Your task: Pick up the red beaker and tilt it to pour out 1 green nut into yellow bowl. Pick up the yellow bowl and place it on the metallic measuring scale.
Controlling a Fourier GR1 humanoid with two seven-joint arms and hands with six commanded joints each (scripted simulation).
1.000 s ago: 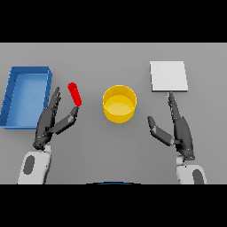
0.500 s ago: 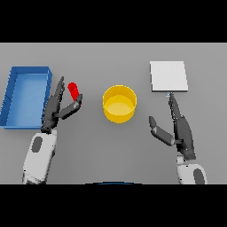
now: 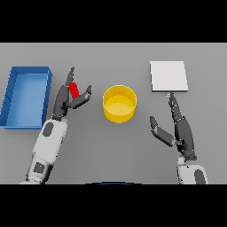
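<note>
Left of yellow bowl [image 3: 119, 103]: left robot hand [image 3: 65, 98] spread around red beaker [image 3: 73, 89]; right robot hand [image 3: 179, 128] spread.

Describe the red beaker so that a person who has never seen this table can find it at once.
Start at the blue tray on the left side of the grey table. Just to its right, between the tray and the yellow bowl, the left hand reaches forward, and the red beaker sits between its fingers and thumb. It is the only red thing there, small and slender.
</note>
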